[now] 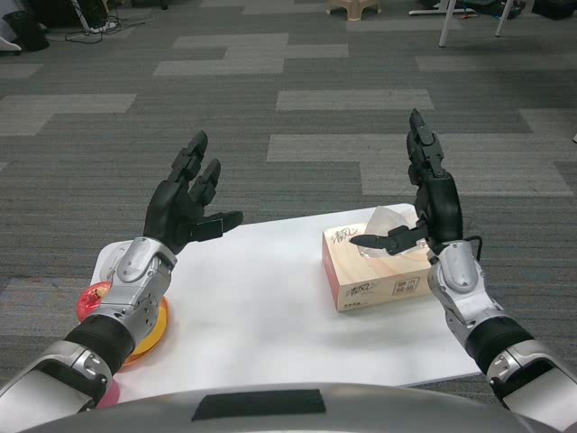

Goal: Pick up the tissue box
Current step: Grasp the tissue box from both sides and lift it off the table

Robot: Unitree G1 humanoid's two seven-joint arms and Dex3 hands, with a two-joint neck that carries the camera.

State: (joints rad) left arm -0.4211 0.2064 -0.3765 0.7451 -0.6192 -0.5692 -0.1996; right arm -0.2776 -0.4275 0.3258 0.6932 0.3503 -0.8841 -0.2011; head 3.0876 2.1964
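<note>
The left robot hand (187, 206) hovered open, fingers spread, well apart from the tissue box (379, 268). The box lay right of centre on the white counter (261, 316), long axis running left-right. The right robot hand (427, 209), also open and empty, hung just above its right end, clearly the nearer.
</note>
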